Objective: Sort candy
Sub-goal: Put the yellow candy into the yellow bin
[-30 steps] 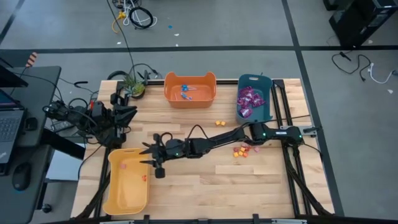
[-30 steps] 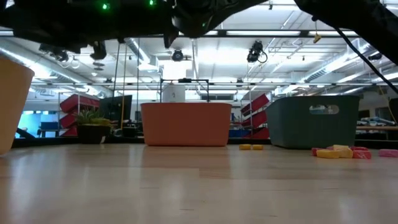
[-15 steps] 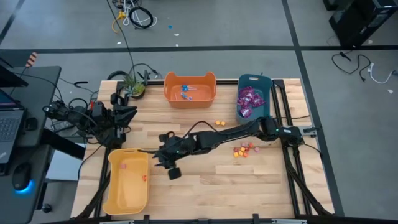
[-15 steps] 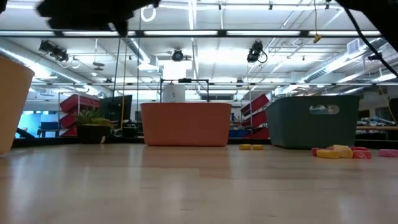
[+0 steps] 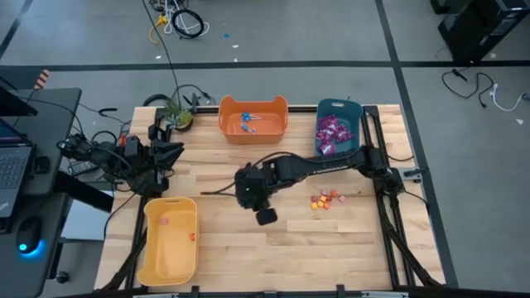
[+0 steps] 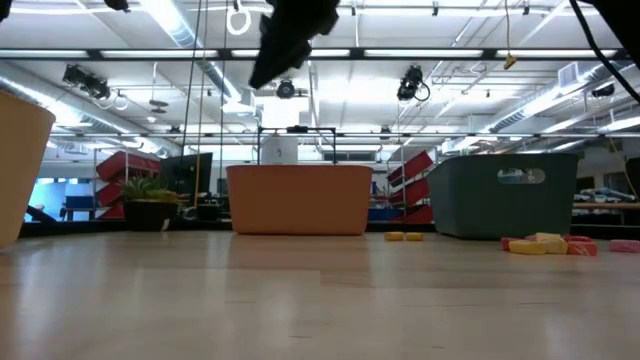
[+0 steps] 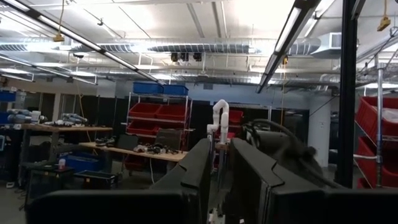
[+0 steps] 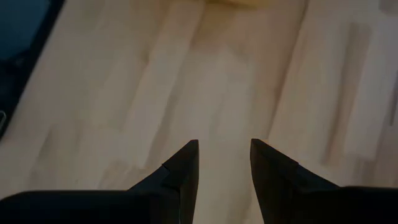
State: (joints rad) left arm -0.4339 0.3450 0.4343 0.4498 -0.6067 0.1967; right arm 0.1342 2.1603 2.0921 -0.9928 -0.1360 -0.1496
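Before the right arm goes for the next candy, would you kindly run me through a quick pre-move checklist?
1. Right end effector empty and open: ok; only bare wood shows between its fingers.
2. Loose candy pile on the table within view: ok; it lies to the right of the right end effector in the high view.
3. Two stray candy pieces near the orange bin: ok, visible.
4. Yellow bin unobstructed: ok.
5. Left arm parked off the table's left edge: ok.
6. Left end effector empty: ok; nothing shows between its fingers.
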